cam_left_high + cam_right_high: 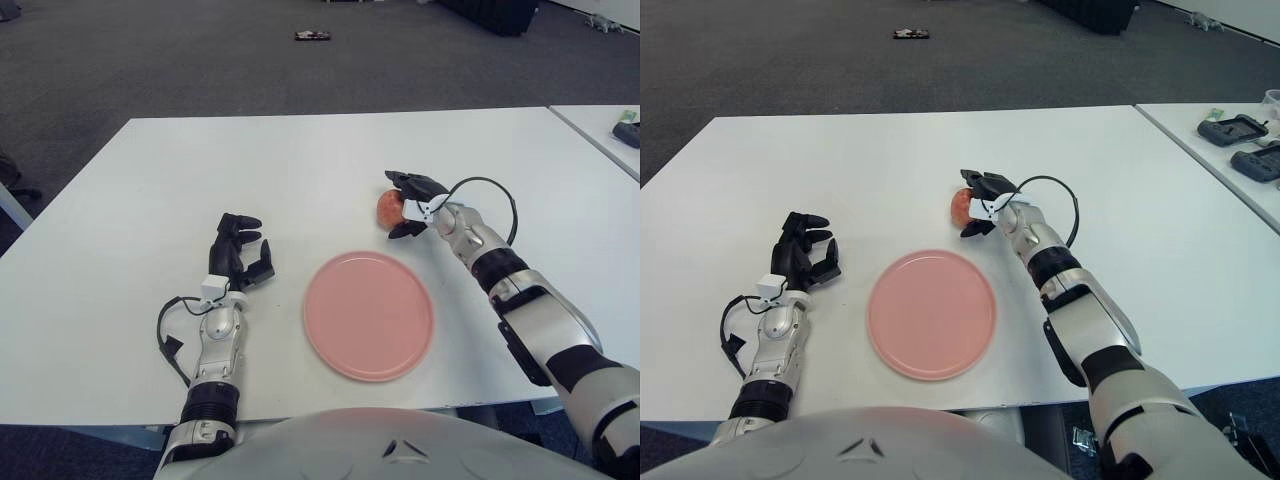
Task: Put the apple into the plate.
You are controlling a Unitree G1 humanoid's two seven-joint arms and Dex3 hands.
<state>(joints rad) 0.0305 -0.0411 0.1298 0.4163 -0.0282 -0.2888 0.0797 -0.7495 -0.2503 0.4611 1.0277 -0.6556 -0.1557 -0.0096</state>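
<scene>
A reddish apple (387,208) is on the white table (300,160), just beyond the far right rim of the empty pink plate (368,315). My right hand (407,206) reaches in from the right, and its dark fingers (412,183) curl over the top and under the near side of the apple. I cannot tell whether the apple still touches the table. My left hand (240,252) shows to the left of the plate, its fingers relaxed and holding nothing. The apple also shows in the right eye view (960,204).
A second table at the right carries dark devices (1238,128). A small dark object (312,36) lies on the carpet far behind. The table's front edge runs just below the plate.
</scene>
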